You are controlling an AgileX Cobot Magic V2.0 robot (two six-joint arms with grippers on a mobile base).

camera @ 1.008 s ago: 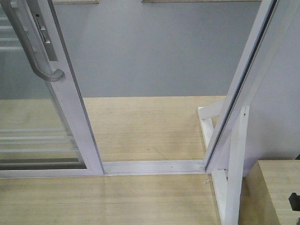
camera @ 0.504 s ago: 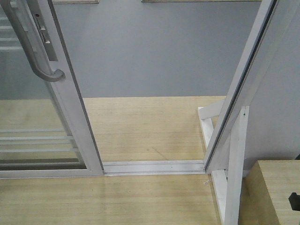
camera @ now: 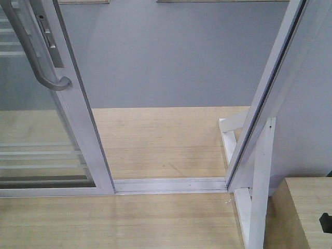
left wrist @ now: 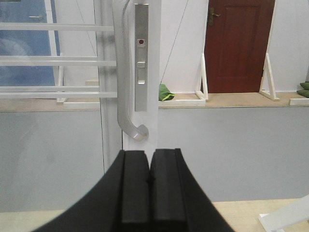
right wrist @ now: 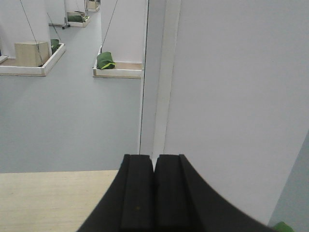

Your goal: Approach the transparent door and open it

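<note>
One transparent door (camera: 46,129) — one grey handle (camera: 36,49), two closed grippers — left (left wrist: 148,181), right (right wrist: 153,186).

Left hand (left wrist: 149,181) black, right hand (right wrist: 154,186) black

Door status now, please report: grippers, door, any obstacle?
Left gripper shut, empty, facing the handle. Right gripper shut, empty. Door slid aside, gap open. Nothing in the gap.

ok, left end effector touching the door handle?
Apart. Left wrist view: shut left end effector sits below the handle, white door rail visible between them.
</note>
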